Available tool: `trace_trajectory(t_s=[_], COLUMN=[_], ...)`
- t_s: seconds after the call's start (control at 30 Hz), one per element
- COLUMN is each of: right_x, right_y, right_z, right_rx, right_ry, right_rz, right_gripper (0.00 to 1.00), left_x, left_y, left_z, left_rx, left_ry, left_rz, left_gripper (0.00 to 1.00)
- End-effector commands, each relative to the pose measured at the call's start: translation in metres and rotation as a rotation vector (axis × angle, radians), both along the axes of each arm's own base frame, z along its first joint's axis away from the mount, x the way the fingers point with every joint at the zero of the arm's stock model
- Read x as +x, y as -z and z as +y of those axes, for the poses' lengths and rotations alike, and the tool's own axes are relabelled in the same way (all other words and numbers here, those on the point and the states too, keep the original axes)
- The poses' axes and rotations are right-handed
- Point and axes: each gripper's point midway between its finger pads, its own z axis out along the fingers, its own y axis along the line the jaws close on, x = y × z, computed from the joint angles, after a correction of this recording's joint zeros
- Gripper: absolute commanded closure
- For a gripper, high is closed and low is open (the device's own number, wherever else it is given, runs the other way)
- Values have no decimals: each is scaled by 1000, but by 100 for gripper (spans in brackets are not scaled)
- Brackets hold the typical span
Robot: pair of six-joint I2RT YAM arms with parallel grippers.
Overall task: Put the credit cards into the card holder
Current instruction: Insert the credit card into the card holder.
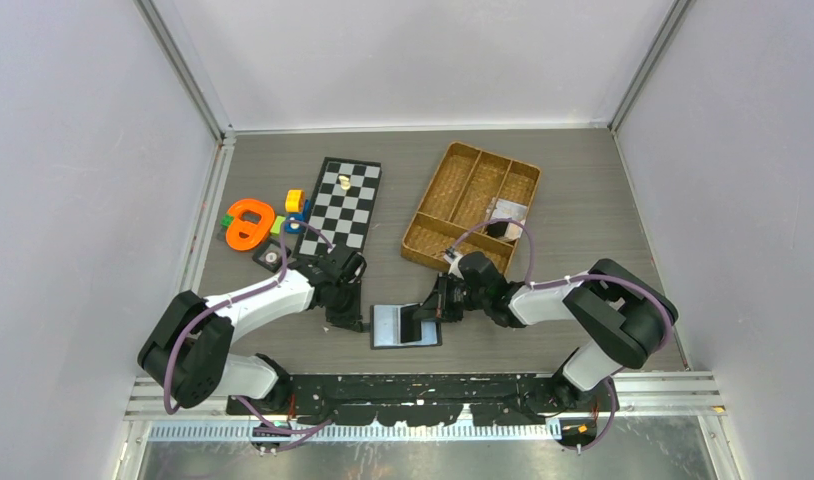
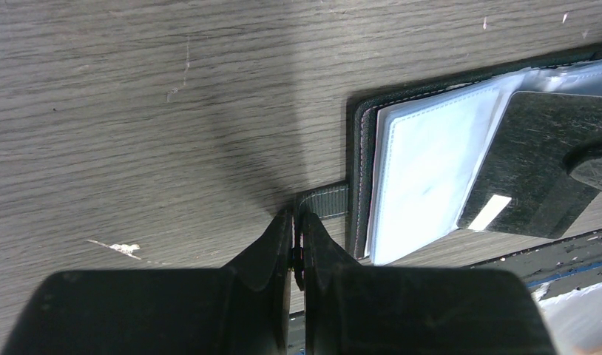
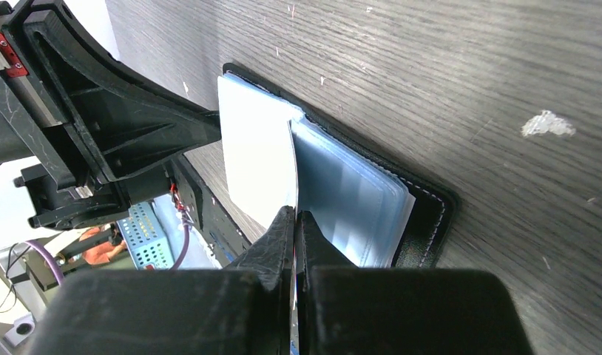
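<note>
Black and leather-like, the card holder [image 1: 388,332] lies open on the wood-grain table [image 1: 583,200], between the two claws. The left claw [image 2: 298,218] is pinched together on the holder's strap [image 2: 324,201], which sticks out from the cover's edge just ahead of its tips. The open holder spreads off to that claw's right.

The right claw [image 3: 295,214] is clamped on a dark card [image 2: 531,159], which shows only as a thin edge from its own wrist camera. The card stands tilted over the bluish clear sleeves [image 3: 350,200], which lie directly beyond the fingertips. Whether the card's lower edge has entered a pocket cannot be told.

Well beyond the right claw, a brown woven tray [image 1: 448,195] holds a pale card [image 1: 510,210] in one compartment.
</note>
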Motion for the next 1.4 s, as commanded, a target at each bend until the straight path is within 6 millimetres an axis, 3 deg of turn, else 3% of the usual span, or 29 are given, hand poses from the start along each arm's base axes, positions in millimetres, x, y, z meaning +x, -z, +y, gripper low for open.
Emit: trace_trajectory(t_s=[0.0, 0.3, 0.53, 0.73, 0.9, 1.1, 1.23, 1.37], right_x=[-6, 1, 16, 27, 37, 24, 11, 5], right_y=[9, 0, -4, -33, -46, -44, -42, -45], right_z=[1, 1, -34, -56, -68, -76, -77, -72], right_rx=[-29, -30, -239, -294, -282, -250, -173, -58], right_ry=[-15, 11, 95, 139, 186, 204, 234, 265], right_rz=[20, -18, -107, -180, -187, -153, -119, -102], right_gripper=[100, 99, 100, 100, 100, 100, 99, 99], left_x=[4, 7, 22, 35, 46, 53, 54, 55], left_y=[5, 8, 10, 9, 11, 2, -6, -13], left_z=[2, -10, -46, -76, -77, -75, -75, -77], left_rx=[21, -24, -145, -195, -158, -125, -128, -133], left_ry=[14, 25, 28, 70, 99, 165, 198, 226], left_rz=[-17, -13, -33, -57, -87, -120, -144, -152], left_gripper=[100, 100, 100, 100, 100, 99, 91, 65])
